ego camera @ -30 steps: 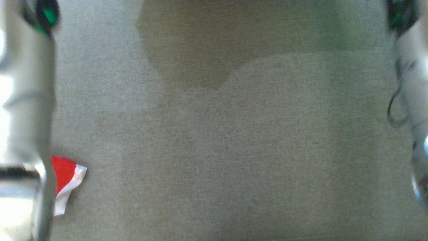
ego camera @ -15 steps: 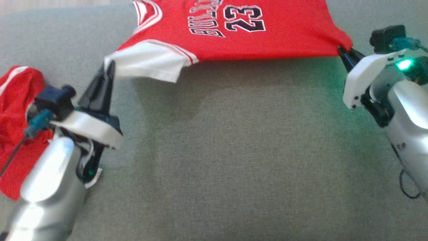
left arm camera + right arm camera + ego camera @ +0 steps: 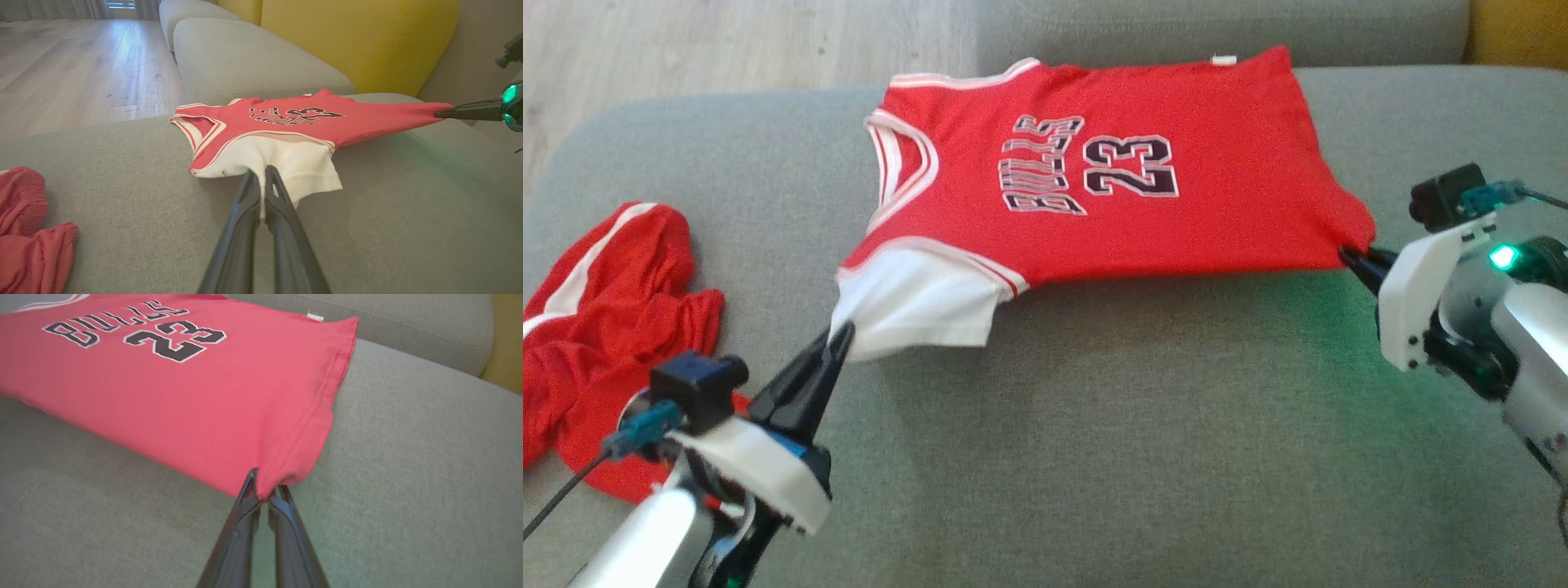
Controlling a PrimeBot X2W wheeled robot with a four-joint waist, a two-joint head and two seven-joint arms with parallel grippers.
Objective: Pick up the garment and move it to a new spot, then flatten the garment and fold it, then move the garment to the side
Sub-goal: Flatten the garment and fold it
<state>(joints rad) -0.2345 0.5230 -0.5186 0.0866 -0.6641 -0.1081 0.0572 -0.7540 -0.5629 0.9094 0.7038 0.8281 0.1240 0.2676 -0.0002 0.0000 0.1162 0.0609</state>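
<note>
While left jaws and right jaws clamp jersey (image 3: 1217, 204) corners, red shorts (image 3: 613, 318) lie cropped at edge.

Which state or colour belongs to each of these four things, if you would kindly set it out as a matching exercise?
1. left gripper
2. right gripper
3. crumpled red cloth
4. cushion

A. yellow
B. shut on the white part of the jersey
C. lying loose, held by nothing
D. shut on the jersey's red hem corner

Pairs: 1-B, 2-D, 3-C, 4-A.
</note>
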